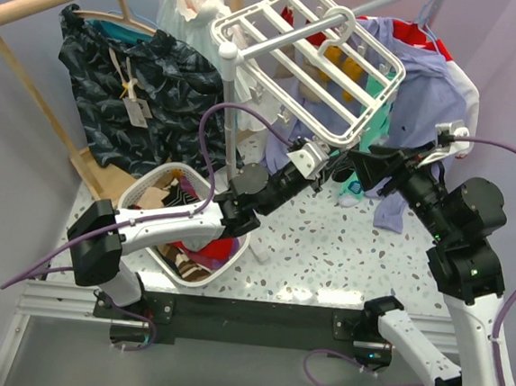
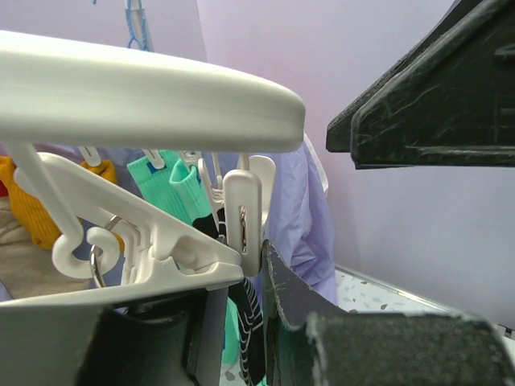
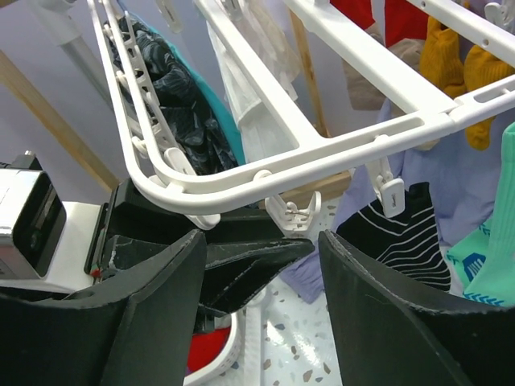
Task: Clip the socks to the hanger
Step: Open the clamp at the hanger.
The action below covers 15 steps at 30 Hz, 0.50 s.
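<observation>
Your left gripper (image 2: 241, 281) fingers stand narrow, seemingly pinching a clip (image 2: 241, 213) under the hanger (image 2: 121, 96). The right gripper (image 3: 261, 241) gapes wide, empty. The red socks (image 1: 223, 247) appear to lie in the basket (image 1: 152, 184), well below both, but several socks are clipped already.

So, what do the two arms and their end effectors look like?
The left arm and right arm have white links and black joint housings, each trailing a purple cable. The left end effector and right end effector are black, with two flat wedge-shaped fingers.
</observation>
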Each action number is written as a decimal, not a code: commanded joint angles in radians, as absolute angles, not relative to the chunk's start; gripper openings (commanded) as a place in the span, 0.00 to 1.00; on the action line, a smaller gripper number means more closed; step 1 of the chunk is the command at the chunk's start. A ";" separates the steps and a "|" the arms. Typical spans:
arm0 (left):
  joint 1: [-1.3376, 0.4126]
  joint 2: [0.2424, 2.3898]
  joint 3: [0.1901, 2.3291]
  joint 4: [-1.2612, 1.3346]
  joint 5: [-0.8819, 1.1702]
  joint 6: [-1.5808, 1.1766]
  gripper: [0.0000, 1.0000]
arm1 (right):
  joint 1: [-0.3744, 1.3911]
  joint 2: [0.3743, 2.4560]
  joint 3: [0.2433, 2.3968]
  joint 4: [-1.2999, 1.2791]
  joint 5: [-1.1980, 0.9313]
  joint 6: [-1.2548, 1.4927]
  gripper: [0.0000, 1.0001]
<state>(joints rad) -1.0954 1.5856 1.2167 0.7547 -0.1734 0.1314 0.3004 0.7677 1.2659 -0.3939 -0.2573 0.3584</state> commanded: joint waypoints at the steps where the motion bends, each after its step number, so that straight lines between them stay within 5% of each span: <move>1: -1.103 1.554 1.258 0.724 -0.202 0.097 0.00 | 0.301 0.779 1.259 -0.336 -0.282 0.373 0.63; 15: -1.112 1.542 1.256 0.713 -0.224 0.095 0.00 | 0.302 0.825 1.209 -0.304 -0.279 0.356 0.64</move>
<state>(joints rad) -1.1030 1.5829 1.2221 0.7155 -0.2016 0.1139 0.3004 0.8143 1.2205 -0.3557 -0.2611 0.3622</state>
